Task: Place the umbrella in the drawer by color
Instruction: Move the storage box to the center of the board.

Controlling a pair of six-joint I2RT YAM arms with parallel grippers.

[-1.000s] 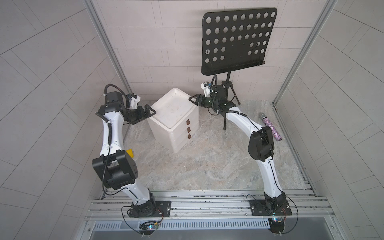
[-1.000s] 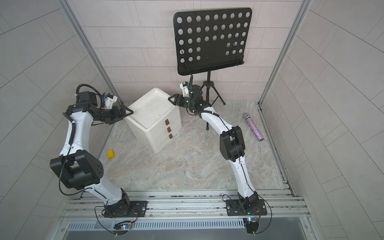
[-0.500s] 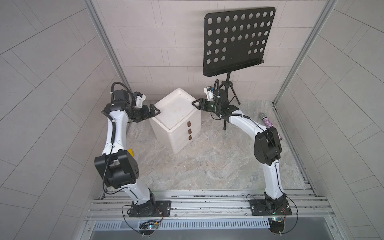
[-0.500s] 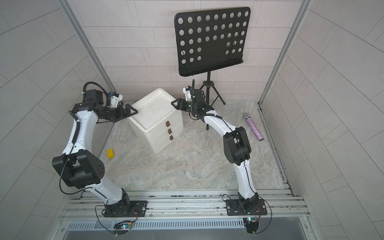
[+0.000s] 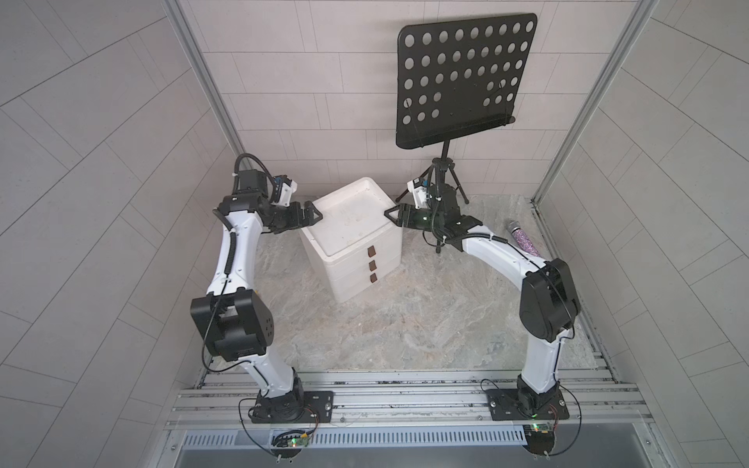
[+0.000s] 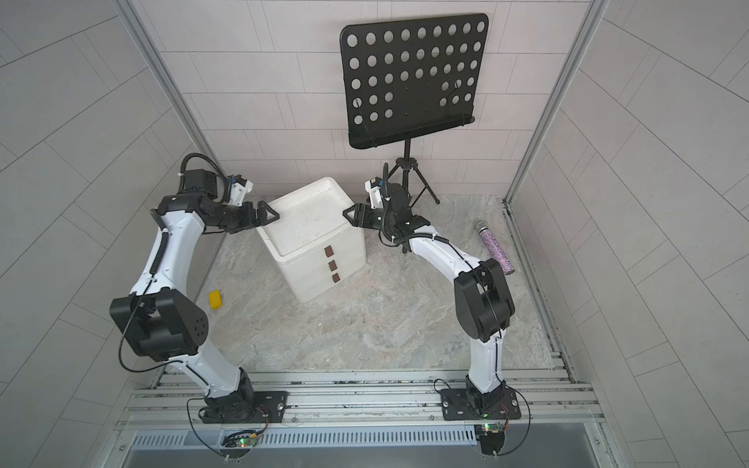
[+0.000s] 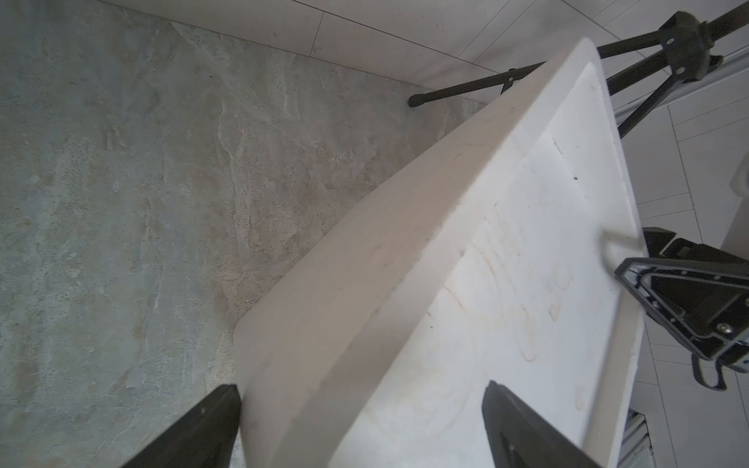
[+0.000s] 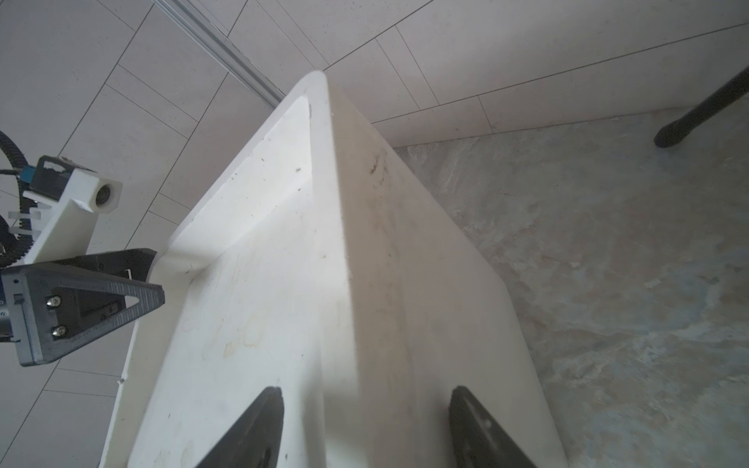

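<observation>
Black music stand (image 5: pixel 462 77) stands on marble floor (image 5: pixel 405 324).

The white drawer cabinet (image 5: pixel 348 279) has shifted away from the left gripper (image 5: pixel 316 212) and toward the right gripper (image 5: pixel 391 212). The left gripper followed it. The right gripper drew back along the rim toward its own arm, whose elbow swung outward.

Overhead stereo; wrist cams nr drawer (image 7: pixel 466 263)

The yellow item (image 6: pixel 215 300) is too small to identify, and the drawer unit (image 6: pixel 312 263) hides its interior.
</observation>
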